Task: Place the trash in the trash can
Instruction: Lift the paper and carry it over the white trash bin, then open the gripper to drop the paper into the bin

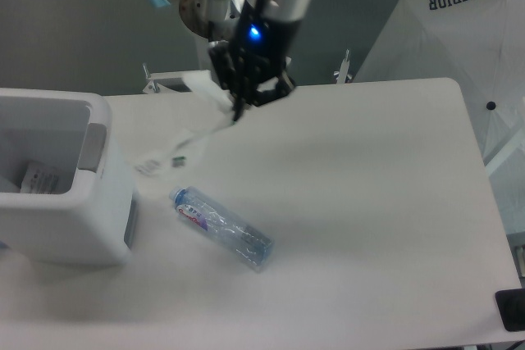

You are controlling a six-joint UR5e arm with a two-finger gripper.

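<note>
Wrapper (176, 149) pinched by one end in closed gripper (239, 110), trailing blurred in the air toward bin (78, 211) at table's (369, 202) left, above bottle (221, 228) lying flat on table beside that bin

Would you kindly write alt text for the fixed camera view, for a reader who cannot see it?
A robot arm's claw holds a clear plastic wrapper dangling above a white table, partway toward a large white trash can at left. A crushed plastic bottle with a blue cap lies on the table near the can.
</note>
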